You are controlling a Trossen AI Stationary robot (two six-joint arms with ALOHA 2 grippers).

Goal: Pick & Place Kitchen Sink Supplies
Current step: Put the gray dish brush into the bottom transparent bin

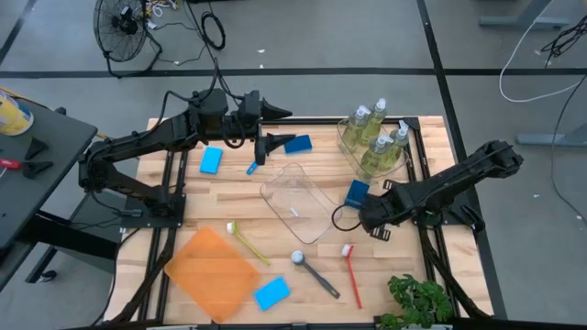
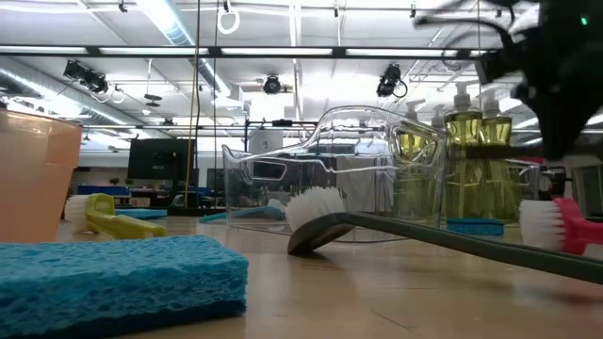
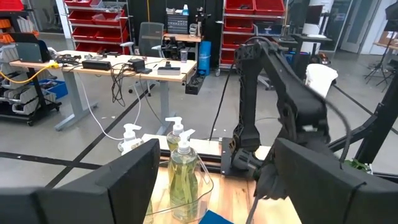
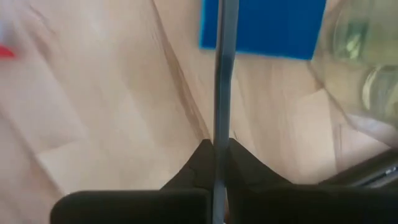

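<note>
Here, the right gripper (image 1: 367,216) had its jaws squeezed shut, and the blue sponge (image 1: 357,192) lay just beside it.

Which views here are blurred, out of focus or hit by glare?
Low view: the near blue sponge is soft, ceiling lights glare behind the clear tub, and a dark arm at upper right is smeared. Right wrist view: wholly soft, a sponge just a blue block. Left wrist view: its own fingers blurred. High view: sharp and even.
</note>
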